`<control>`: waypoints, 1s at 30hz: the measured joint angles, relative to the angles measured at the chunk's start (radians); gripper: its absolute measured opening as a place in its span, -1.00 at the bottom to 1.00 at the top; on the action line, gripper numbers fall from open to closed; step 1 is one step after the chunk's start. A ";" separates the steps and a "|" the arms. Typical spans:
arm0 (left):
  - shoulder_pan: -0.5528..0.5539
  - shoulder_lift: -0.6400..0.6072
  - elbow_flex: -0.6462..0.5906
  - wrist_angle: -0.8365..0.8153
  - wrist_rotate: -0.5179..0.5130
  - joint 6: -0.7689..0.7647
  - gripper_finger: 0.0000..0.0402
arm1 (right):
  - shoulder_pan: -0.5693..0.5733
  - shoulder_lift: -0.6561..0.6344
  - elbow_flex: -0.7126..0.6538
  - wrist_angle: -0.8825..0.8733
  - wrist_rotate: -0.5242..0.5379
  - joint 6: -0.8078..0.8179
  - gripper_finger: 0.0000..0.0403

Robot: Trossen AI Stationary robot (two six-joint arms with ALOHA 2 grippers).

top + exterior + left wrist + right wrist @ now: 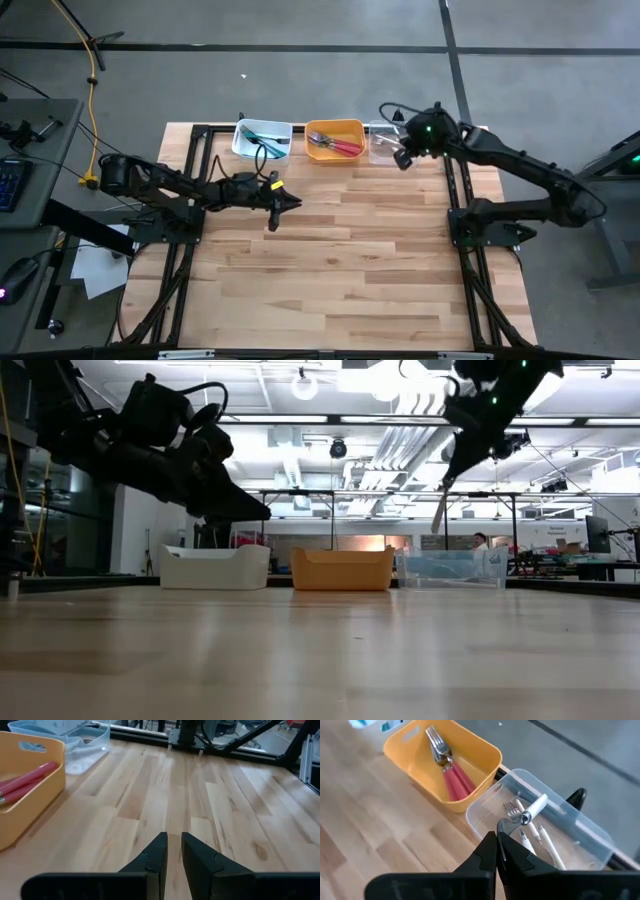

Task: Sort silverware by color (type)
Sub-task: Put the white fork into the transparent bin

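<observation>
Three bins stand in a row at the table's far edge. The white bin (262,138) holds blue-handled forks, the orange bin (335,140) holds red-handled forks (457,780), and the clear bin (590,835) holds white-handled forks (545,840). My right gripper (496,837) hangs above the clear bin, shut on a white-handled fork (532,810). My left gripper (174,840) hovers over bare wood near the table's middle (290,202); only a narrow gap shows between its fingers, and it holds nothing. My right gripper pinches the white-handled fork between its two fingers at the metal end (506,825), coming from above and pointing down. The fork is lifted clear and hangs slanting below the fingers (440,510), its white handle (536,806) pointing down at the clear bin.
The plank tabletop (340,270) lies in front of the bins, with no loose forks on it. Black frame rails run along its left and right sides (460,190). In the low view the bins (342,568) line the far edge, with the room behind.
</observation>
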 joint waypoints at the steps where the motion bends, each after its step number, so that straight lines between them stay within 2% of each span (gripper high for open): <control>1: 0.000 0.000 0.000 0.000 0.000 0.000 -0.77 | -0.030 0.000 -0.019 0.032 -0.032 0.000 -1.00; 5: -0.001 0.000 0.000 -0.002 0.000 0.000 -0.77 | -0.131 0.000 -0.079 0.180 -0.151 0.003 -1.00; 9: -0.001 0.000 0.000 -0.006 0.000 0.000 -0.77 | -0.203 0.001 -0.126 0.276 -0.213 0.047 -1.00; 18: -0.001 0.000 0.000 -0.006 -0.017 0.000 -0.77 | -0.292 0.002 -0.270 0.495 -0.371 0.138 -1.00; 30: -0.001 0.000 0.000 -0.005 -0.058 -0.007 -0.77 | -0.353 0.021 -0.391 0.644 -0.456 0.226 -1.00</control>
